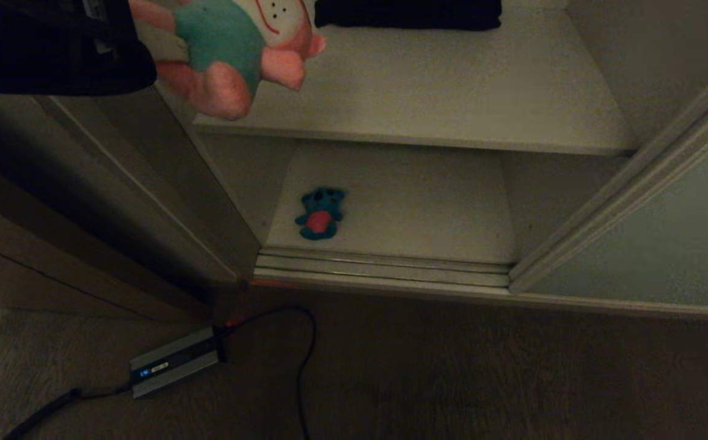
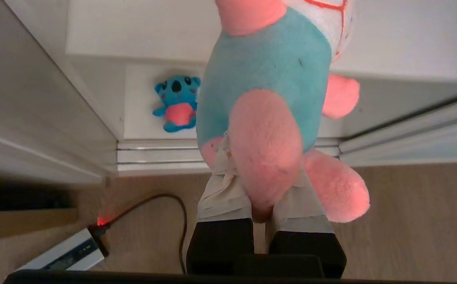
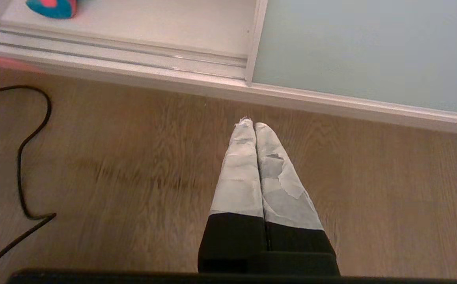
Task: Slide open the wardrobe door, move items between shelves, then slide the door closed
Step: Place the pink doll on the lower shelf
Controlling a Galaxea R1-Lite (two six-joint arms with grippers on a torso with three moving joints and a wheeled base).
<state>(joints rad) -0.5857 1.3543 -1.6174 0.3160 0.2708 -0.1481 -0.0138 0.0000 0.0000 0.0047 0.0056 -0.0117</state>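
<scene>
Head view: left gripper (image 2: 258,185) is pinching pink plush toy (image 1: 231,43) by one leg, dangling it over upper shelf (image 1: 451,91) front left corner; soft, light, floppy, likely better gripped mid-body; right gripper (image 3: 255,130) is idling, clenched empty

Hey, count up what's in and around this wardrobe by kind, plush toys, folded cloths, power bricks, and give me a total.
Plush toys: 2, the pink plush held in the left pincer and the teal-blue plush on the lower shelf.
Dark folded cloths: 1, on the upper shelf, the dark cloth.
Power bricks: 1, on the floor, the grey brick.
Total: 4.
</scene>
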